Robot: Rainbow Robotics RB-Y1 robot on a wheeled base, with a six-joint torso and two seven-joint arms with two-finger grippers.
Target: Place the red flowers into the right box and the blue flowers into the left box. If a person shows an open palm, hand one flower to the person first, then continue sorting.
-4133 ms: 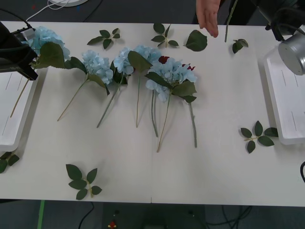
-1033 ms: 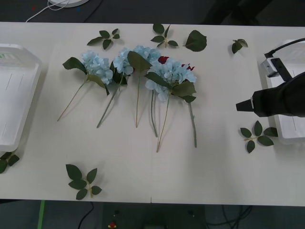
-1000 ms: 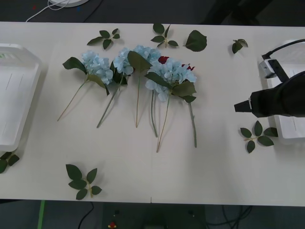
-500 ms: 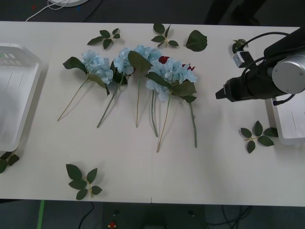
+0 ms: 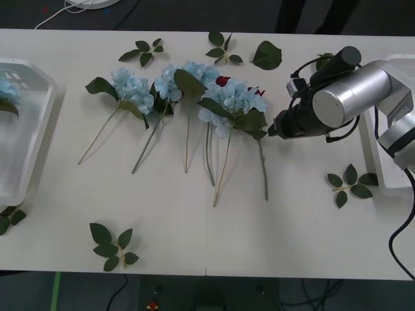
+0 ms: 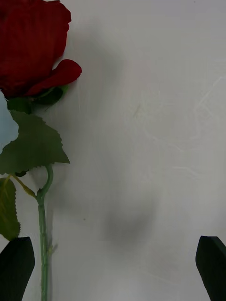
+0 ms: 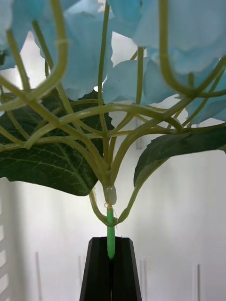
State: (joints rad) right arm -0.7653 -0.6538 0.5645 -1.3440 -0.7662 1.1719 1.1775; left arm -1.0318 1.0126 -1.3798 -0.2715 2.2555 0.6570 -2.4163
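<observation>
From the front, the white tabletop (image 5: 194, 227) carries a loose row of pale-blue hydrangea-like flower clusters (image 5: 230, 100) with dark-green leaves and long thin stems, lying side by side near its middle. A deep-red rose bloom (image 5: 222, 81) peeks out just behind them, mostly hidden by blue petals. The right gripper (image 5: 272, 127), black-fingered on a silver arm, reaches in from the right and sits just beside the rightmost cluster's leaves. The white translucent shallow tray on the left (image 5: 29, 168) has one blue cluster (image 5: 6, 91) over its far corner; the matching tray on the right (image 5: 382, 162) lies partly behind the arm. Loose green leaf sprigs (image 5: 111, 245) lie scattered about.

The right wrist view shows the red rose (image 6: 33, 44) lying flat on the tabletop, its thin green stem (image 6: 43, 244) running down beside one black finger (image 6: 16, 268). The jaws are spread wide with nothing between them. I judge this to be the approach to picking the rose: the next move calls for shifting sideways so the stem lies between the fingers, then descending and closing.

In the left wrist view, the left gripper (image 7: 110, 270) has its jaws pressed together on the green stem of that blue cluster (image 7: 113, 70), seen from beneath, branching stalks and big leaves fanned out above the tray's white floor. Releasing it there seems to be all that remains.
</observation>
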